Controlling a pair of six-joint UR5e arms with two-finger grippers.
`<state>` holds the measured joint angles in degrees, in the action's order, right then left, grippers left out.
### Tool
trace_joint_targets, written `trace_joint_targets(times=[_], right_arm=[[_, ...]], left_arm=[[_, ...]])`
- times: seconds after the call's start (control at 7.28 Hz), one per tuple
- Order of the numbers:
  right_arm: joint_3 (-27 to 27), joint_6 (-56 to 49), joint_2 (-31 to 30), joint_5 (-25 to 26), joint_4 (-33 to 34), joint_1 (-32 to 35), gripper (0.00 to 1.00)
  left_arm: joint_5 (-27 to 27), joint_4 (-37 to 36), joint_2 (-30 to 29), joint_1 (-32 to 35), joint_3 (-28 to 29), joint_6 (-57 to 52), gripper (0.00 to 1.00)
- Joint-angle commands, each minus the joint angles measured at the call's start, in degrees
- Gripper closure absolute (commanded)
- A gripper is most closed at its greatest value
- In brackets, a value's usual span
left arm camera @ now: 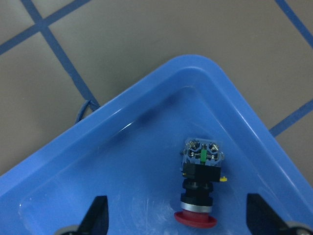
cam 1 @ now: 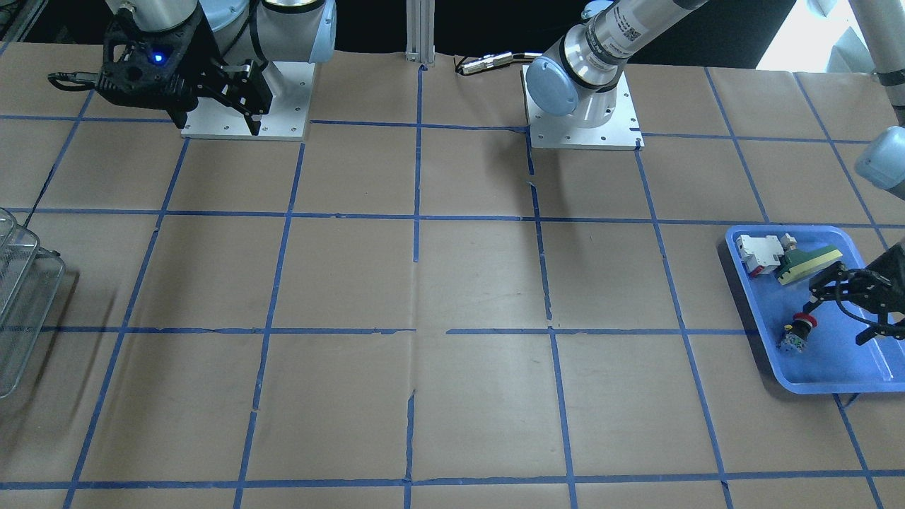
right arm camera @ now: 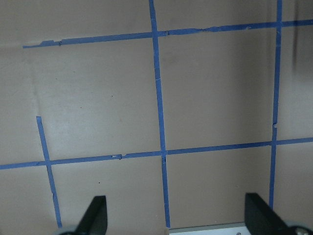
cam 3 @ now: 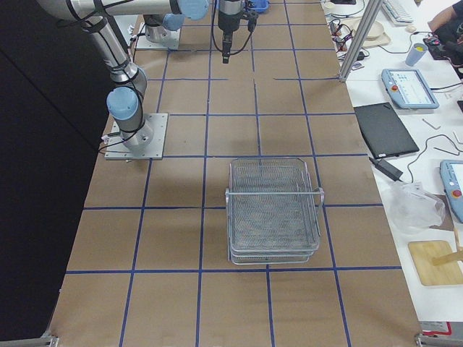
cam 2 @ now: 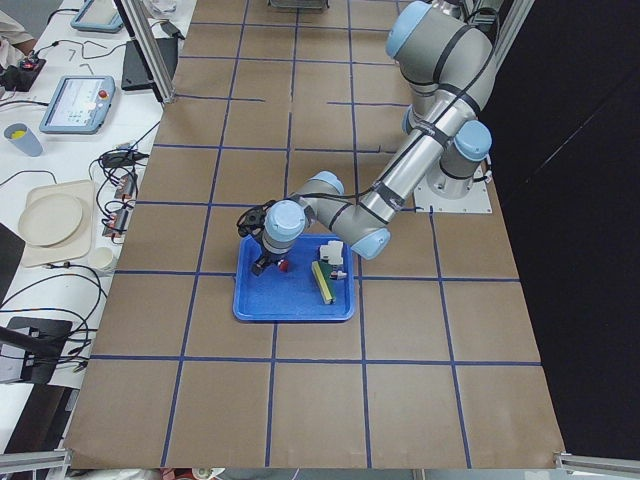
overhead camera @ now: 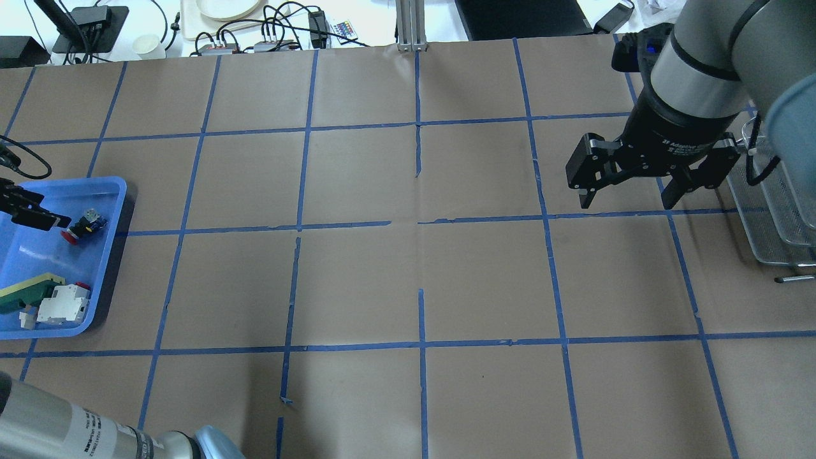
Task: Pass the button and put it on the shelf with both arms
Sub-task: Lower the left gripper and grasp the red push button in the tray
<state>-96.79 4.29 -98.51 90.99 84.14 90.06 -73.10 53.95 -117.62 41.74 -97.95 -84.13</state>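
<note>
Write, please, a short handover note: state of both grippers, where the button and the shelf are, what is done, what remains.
Left gripper: open, low over the blue tray, jaws above the button, not closed on it.
Right gripper: open, hovering, holding nothing.
Button lies on its side in the tray; shelf stands on the right arm's side.
Done: no grasp yet.
Left: grasp, pass to right gripper, place on shelf.
</note>
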Motion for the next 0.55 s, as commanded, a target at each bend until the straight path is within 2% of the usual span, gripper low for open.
trace_joint_targets(times=[0.0, 0.27, 0.41], right_arm=[[-0.59, 0.81, -0.19, -0.11, 3.38, 0.03, 0.00], [-0.59, 7.62, -0.10, -1.68, 3.50, -0.15, 0.00], [-0.68, 10.88, -0.02, -6.22, 3.14, -0.06, 0.00]], left_arm=[[2.43, -6.80, -0.32, -2.18, -5.38, -0.59, 0.02], [2.70, -8.95, -1.20, -2.45, -6.63, -0.59, 0.02], [2.70, -8.87, -1.20, -2.45, -6.81, -0.59, 0.02]])
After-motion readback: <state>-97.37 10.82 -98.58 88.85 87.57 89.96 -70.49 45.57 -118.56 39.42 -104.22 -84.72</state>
